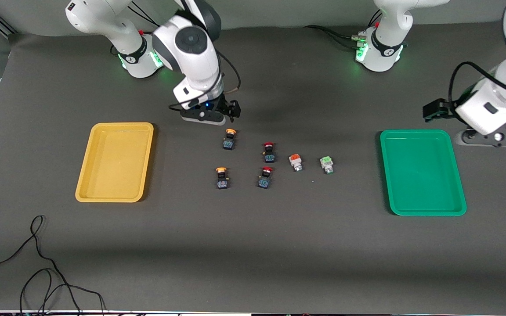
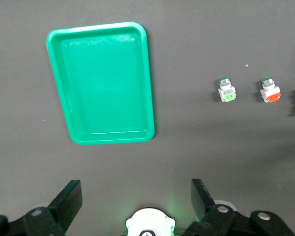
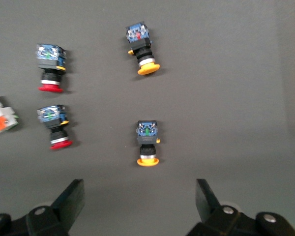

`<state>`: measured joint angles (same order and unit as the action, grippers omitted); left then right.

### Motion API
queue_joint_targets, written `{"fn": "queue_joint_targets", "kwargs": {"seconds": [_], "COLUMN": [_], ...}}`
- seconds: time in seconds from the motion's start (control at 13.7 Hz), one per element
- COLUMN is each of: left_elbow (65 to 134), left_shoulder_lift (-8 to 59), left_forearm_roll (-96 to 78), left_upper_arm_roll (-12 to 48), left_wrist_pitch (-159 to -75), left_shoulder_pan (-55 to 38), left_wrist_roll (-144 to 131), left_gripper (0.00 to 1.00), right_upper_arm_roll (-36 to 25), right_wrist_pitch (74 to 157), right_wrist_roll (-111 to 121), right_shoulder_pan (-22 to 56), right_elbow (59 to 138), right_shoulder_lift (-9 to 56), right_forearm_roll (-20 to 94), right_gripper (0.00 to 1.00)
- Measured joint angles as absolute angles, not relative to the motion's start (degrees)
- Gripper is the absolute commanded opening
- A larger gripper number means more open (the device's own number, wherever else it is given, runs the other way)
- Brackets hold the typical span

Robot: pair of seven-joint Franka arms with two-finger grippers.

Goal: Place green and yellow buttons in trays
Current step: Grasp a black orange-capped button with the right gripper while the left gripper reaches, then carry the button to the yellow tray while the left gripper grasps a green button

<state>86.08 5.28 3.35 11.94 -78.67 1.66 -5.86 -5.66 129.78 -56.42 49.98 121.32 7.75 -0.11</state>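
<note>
Two yellow-capped buttons lie near the table's middle, one (image 1: 229, 138) farther from the front camera than the other (image 1: 222, 177). The green-topped white button (image 1: 327, 164) lies toward the green tray (image 1: 422, 206). The yellow tray (image 1: 114, 195) sits at the right arm's end. My right gripper (image 1: 222, 115) hovers open and empty over the table beside the farther yellow button (image 3: 147, 142); its own view (image 3: 137, 201) also shows the other yellow button (image 3: 143, 46). My left gripper (image 1: 496, 138) is open and empty (image 2: 136, 199), beside the green tray (image 2: 150, 83); the green button (image 2: 227, 91) also shows there.
Two red-capped black buttons (image 1: 269, 151) (image 1: 265, 177) and an orange-topped white button (image 1: 296, 162) lie between the yellow and green buttons. A black cable (image 1: 37, 263) trails near the front edge at the right arm's end.
</note>
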Motion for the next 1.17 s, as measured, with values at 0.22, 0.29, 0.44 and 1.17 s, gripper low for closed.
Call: {"fn": "queue_joint_targets", "kwargs": {"seconds": [0.22,0.29,0.44,1.17], "left_elbow": [86.56,86.79,87.78,112.91], "left_shoulder_lift": [6.89,7.76,9.93,17.76], "left_forearm_roll": [2.69,1.83,-0.57,-1.3], "left_upper_arm_roll": [13.09,13.27,13.45,13.5], "left_wrist_pitch": [-77.97,-77.98,-79.03,-116.28], "left_shoulder_pan": [-2.29,-4.06,-5.84,-11.59], "left_wrist_roll": [-16.61,-20.02,-23.29,-34.08], "left_gripper": [0.99,0.99,0.99,0.95], "right_upper_arm_roll": [-5.66,-5.65,-5.64,-5.48], "right_wrist_pitch": [139.09,141.1,143.84,148.41], "right_wrist_roll": [-56.42,-56.42,-56.42,-56.42], "right_shoulder_pan": [50.0,50.04,50.21,50.59], "right_elbow": [124.57,124.56,124.45,123.91], "right_shoulder_lift": [14.79,17.29,21.12,25.81], "right_forearm_roll": [-0.12,-0.12,-0.12,-0.11], "right_gripper": [1.0,1.0,1.0,0.4]}}
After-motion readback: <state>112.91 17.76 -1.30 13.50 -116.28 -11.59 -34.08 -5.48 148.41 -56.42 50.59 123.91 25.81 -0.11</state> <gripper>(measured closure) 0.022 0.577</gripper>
